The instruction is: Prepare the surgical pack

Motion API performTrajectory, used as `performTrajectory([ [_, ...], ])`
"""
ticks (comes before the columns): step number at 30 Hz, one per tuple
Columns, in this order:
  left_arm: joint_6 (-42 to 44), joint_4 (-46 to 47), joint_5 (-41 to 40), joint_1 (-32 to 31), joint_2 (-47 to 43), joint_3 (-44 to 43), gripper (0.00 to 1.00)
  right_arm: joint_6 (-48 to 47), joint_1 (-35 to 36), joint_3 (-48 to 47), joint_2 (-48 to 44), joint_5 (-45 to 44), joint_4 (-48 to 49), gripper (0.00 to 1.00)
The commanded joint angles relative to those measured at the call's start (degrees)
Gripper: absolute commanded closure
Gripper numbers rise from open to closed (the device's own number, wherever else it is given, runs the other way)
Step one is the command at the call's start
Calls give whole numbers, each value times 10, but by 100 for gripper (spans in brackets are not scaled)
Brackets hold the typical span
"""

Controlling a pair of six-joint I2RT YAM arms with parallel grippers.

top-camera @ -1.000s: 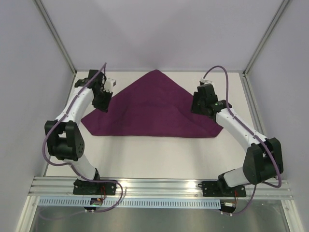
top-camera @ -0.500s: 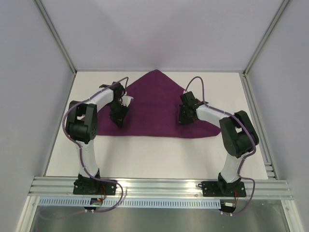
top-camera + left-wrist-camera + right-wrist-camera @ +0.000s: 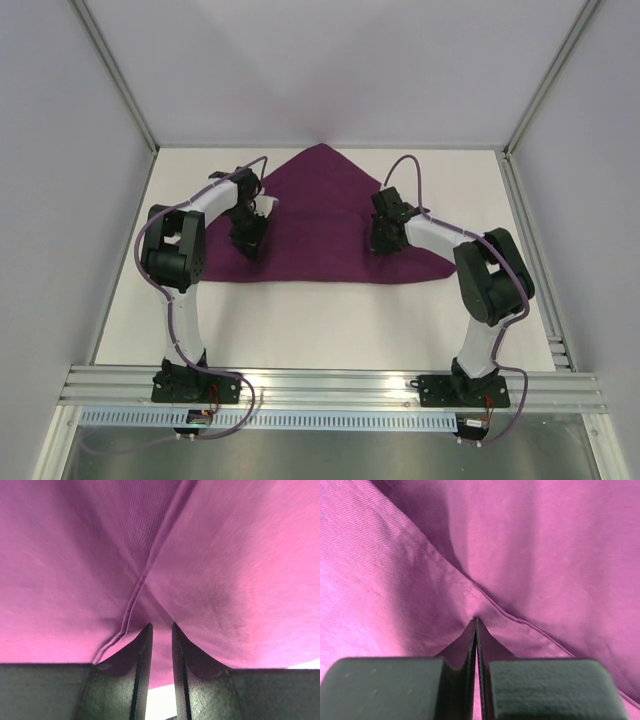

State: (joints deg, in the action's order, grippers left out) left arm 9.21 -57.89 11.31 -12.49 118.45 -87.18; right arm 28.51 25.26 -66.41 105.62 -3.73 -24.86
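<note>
The top view is lit evenly and softly from above. The white table [image 3: 330,320] is rendered bright without glare, and only faint shadows are cast beside the arms. In both wrist views the deep-purple fabric sheet [image 3: 320,215] is washed to vivid magenta, soft shading is gathered along its creases, and the near fingers [image 3: 137,680] are left dark and slightly blurred.

The white surface [image 3: 330,325] fills the middle of the overhead frame; its lower half is bare. A purple fabric sheet [image 3: 320,215] lies directly on it, spread flat as a broad triangle; the apex points to the upper middle of the frame, near the far edge; the long straight edge runs left to right across the centre; the right corner reaches about as far out as the left. In the left wrist view, a white sliver of surface [image 3: 160,702] shows below the fabric's edge.
</note>
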Motion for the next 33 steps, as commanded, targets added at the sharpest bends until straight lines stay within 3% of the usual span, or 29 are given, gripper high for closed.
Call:
performTrajectory([
  [1, -10, 19, 6, -4, -30, -35, 70, -21, 5, -35, -45, -32, -12, 98],
  [17, -10, -24, 47, -34, 79, -136, 69, -5, 31, -130, 69, 66, -6, 99],
  [24, -23, -23, 46, -46, 121, -163, 69, 2, 38, -144, 106, 62, -20, 99],
  [33, -11, -23, 0, -41, 57, -138, 69, -21, 33, -144, 25, -10, -48, 96],
])
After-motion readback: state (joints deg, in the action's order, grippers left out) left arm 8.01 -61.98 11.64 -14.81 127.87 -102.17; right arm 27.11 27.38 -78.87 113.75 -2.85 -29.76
